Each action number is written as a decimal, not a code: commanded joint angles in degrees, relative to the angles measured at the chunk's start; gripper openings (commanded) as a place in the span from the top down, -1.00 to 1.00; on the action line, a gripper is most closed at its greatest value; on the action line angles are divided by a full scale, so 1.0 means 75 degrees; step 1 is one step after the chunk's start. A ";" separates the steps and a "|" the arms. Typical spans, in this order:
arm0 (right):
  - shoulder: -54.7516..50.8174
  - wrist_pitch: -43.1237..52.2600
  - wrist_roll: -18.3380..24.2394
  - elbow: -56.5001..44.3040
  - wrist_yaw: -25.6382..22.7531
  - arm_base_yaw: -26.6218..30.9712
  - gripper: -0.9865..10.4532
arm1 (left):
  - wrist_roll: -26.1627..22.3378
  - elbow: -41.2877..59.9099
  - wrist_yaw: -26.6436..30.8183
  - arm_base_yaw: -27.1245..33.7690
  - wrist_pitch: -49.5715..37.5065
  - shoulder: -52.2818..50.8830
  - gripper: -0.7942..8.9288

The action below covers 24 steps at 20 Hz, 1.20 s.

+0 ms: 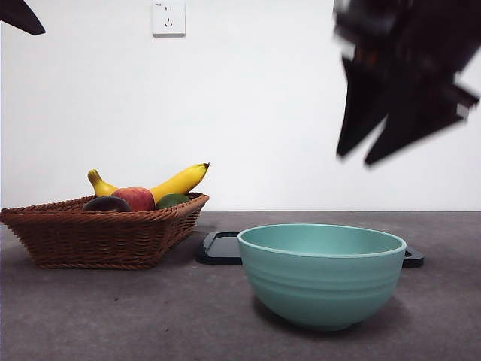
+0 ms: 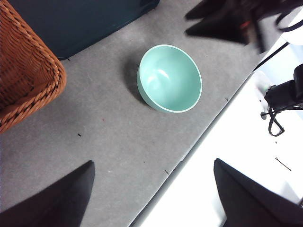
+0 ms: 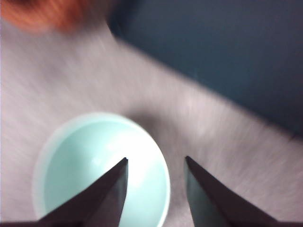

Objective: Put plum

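The plum [image 1: 105, 203] lies dark and round in the wicker basket [image 1: 98, 237] at the left, next to a red apple-like fruit [image 1: 135, 198]. My right gripper [image 1: 355, 158] hangs blurred high above the right side of the teal bowl [image 1: 322, 274]. In the right wrist view it [image 3: 156, 159] is open with nothing between its jaws, over the rim of the empty bowl [image 3: 99, 165]. My left gripper [image 2: 153, 162] is open and empty, well back from the bowl [image 2: 169, 78] and the basket [image 2: 23, 71]. The plum does not show in either wrist view.
A banana [image 1: 176, 183] and a dark green fruit [image 1: 173, 200] also lie in the basket. A flat dark tray [image 1: 222, 248] sits behind the bowl. The left arm shows only as a black tip [image 1: 19, 15] at the top left corner. The table's edge [image 2: 189, 156] runs close to the bowl.
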State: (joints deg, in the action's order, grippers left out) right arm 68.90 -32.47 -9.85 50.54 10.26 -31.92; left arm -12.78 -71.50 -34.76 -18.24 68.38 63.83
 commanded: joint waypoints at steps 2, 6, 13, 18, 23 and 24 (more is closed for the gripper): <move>-0.0702 -0.0685 0.0306 0.0746 0.0052 -0.0061 0.50 | -0.0006 -0.0143 -0.0052 -0.0029 -0.0038 0.0061 0.01; -0.1614 -0.1868 0.0784 0.1480 0.0085 -0.0061 0.50 | 0.0000 -0.0143 -0.0052 -0.0029 -0.0038 0.0061 0.01; -0.2809 -0.3858 0.1224 0.1600 0.1224 -0.0076 0.50 | 0.0026 -0.0143 -0.0052 -0.0029 -0.0032 0.0061 0.01; -0.3075 -0.3960 0.1332 0.1486 0.1862 -0.0076 0.50 | 0.0023 -0.0143 -0.0052 -0.0029 -0.0032 0.0061 0.01; -0.3054 -0.3966 0.1349 0.1486 0.1856 -0.0076 0.50 | 0.0023 -0.0143 -0.0052 -0.0029 -0.0032 0.0061 0.01; -0.3054 -0.3963 0.1346 0.1486 0.1856 -0.0076 0.50 | 0.0023 -0.0143 -0.0052 -0.0029 -0.0032 0.0061 0.01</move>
State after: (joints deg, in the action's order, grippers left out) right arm 45.63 -62.54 -0.36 61.36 24.01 -31.99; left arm -12.73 -71.50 -34.76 -18.24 68.38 63.83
